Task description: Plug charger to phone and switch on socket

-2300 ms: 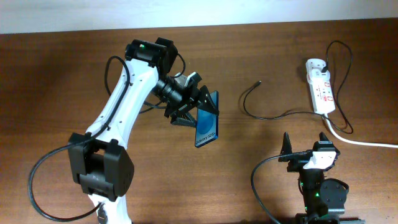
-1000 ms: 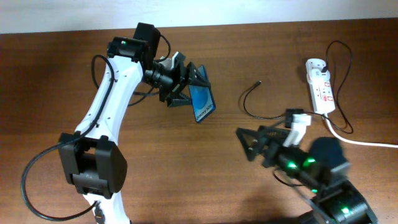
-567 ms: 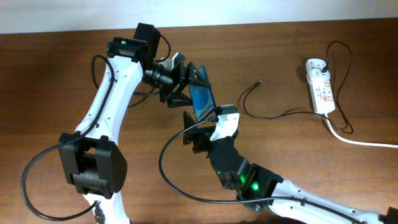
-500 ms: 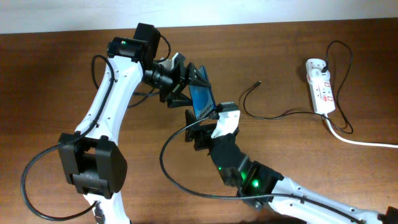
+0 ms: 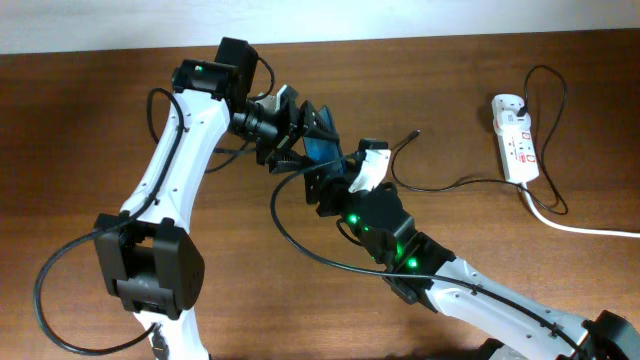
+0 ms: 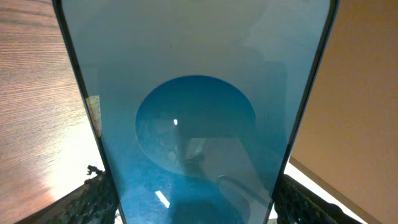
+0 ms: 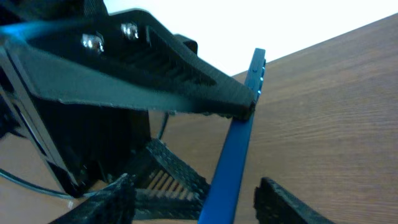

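I hold the phone (image 6: 199, 124) pinched in the left hand (image 5: 303, 137), tilted off the surface (image 5: 90, 130), probably to expose its port; right hand (image 5: 322, 182) spread astride its edge.

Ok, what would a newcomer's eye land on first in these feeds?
The bright blue phone, clamped in the left gripper left of centre, filling the left wrist view. Then the right gripper, open, fingers either side of the phone's edge. The charger lies loose on the table to the right, tip not in the phone.
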Action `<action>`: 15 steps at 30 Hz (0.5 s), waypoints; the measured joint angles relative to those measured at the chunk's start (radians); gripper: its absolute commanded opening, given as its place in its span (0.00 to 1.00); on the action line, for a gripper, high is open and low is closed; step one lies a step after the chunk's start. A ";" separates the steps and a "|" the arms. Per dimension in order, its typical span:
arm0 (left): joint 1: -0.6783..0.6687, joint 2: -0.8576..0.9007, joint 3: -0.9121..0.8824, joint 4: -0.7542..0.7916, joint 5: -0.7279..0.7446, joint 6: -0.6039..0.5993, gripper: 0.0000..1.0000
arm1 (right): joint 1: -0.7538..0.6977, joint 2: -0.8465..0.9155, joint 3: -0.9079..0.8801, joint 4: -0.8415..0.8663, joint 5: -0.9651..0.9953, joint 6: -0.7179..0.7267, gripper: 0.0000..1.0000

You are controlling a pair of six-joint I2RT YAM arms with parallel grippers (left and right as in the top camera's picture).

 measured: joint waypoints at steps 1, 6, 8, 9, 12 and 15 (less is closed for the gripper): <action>0.000 0.000 0.000 0.000 0.000 0.000 0.47 | 0.000 0.001 0.000 0.021 -0.004 0.004 0.48; 0.003 0.000 0.000 0.000 0.004 0.000 0.47 | -0.003 0.005 0.000 0.024 0.002 0.017 0.32; 0.005 -0.001 0.000 0.000 0.003 0.000 0.47 | -0.005 0.006 0.000 0.022 0.005 0.037 0.30; 0.005 -0.001 0.000 0.000 0.004 0.000 0.47 | -0.005 0.006 0.000 0.021 0.006 0.045 0.28; 0.006 -0.002 0.001 0.000 0.003 0.000 0.49 | -0.009 0.006 -0.002 0.016 0.013 0.073 0.18; 0.011 -0.002 0.002 -0.003 0.003 0.000 0.54 | -0.014 0.011 -0.004 0.011 0.018 0.100 0.04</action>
